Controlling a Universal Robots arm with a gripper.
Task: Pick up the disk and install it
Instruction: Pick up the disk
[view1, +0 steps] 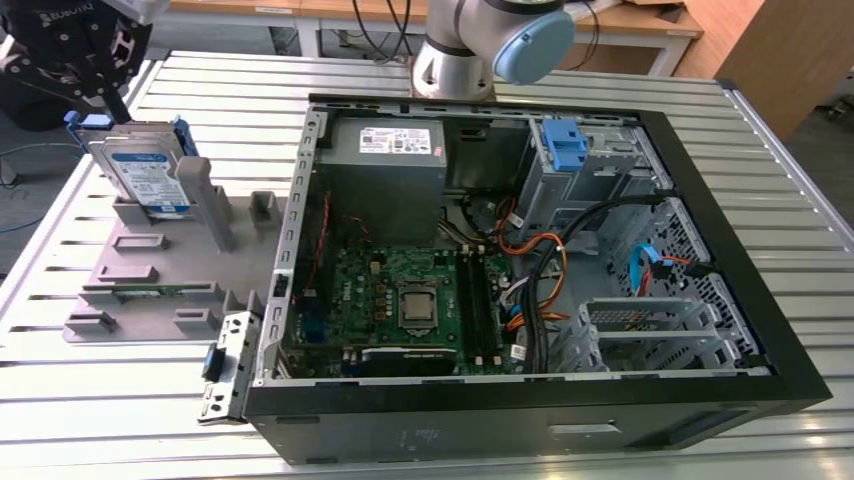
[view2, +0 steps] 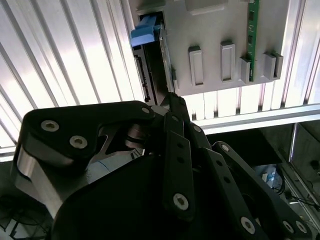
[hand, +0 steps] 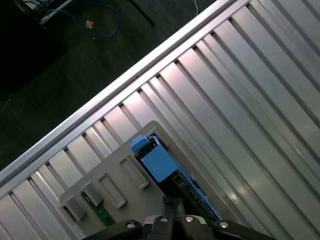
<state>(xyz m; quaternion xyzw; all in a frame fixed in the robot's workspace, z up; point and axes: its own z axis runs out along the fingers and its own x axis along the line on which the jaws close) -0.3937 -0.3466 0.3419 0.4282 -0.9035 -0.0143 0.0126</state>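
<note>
The disk (view1: 144, 172) stood upright in the grey holder (view1: 160, 275) on the tabletop (view1: 94, 400); the gripper (view1: 120, 112) hung at its top edge, fingers (view2: 172, 125) seemingly closed together, gripping nothing

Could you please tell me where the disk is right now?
The disk stands on edge in the grey holder at the exterior view's left, outside the open computer case, with the pincer close above it.

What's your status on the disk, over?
Status: gripper over the disk, at its top edge, gripping nothing. Disk upright in grey holder, outside the computer case. Holder post close beside disk.
</note>
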